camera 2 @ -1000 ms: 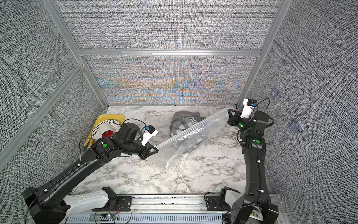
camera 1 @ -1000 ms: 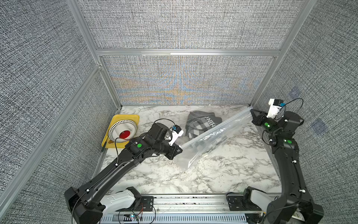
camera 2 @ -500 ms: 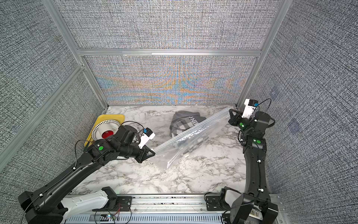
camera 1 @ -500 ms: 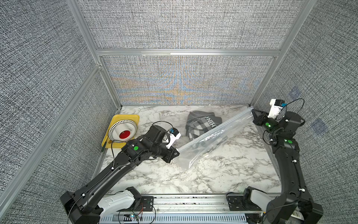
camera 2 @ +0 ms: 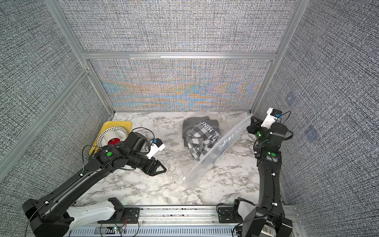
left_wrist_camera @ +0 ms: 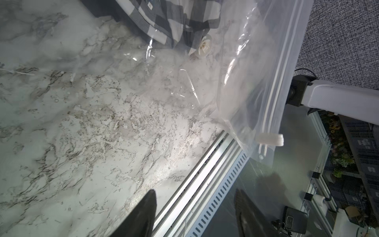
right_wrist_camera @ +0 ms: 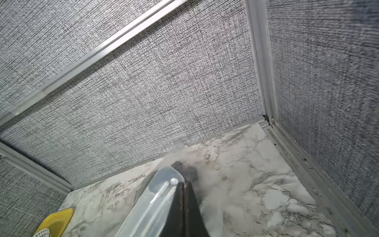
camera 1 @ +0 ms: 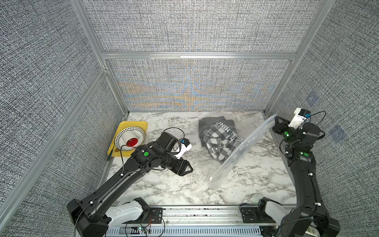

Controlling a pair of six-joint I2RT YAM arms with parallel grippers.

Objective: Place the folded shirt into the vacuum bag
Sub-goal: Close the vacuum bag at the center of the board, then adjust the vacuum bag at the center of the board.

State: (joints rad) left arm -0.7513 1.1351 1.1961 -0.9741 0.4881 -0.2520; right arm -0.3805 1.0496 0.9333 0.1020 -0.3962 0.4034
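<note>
The vacuum bag (camera 1: 242, 147) (camera 2: 217, 147) is see-through plastic. Its zip edge slants from the far right corner down towards the table. My right gripper (camera 1: 275, 121) (camera 2: 250, 119) (right_wrist_camera: 183, 183) is shut on the upper end of that edge. The low end with the white clip (left_wrist_camera: 270, 139) hangs above the marble. The folded shirt (camera 1: 219, 137) (camera 2: 202, 137) (left_wrist_camera: 174, 18), checked black and white, lies at the back middle and shows through the plastic beside the round valve (left_wrist_camera: 205, 46). My left gripper (camera 1: 187, 169) (camera 2: 162, 169) (left_wrist_camera: 194, 191) is open, empty and well left of the bag.
A yellow tray (camera 1: 143, 125) (camera 2: 127, 124) with a white patterned dish and a red piece sits at the back left, close behind the left arm. The metal rail (camera 1: 201, 213) runs along the front edge. Fabric walls close in three sides.
My left gripper has opened and let go of the bag's edge. That end now hangs above the table, and the left arm has stayed about where it was. The right grip is unchanged.
</note>
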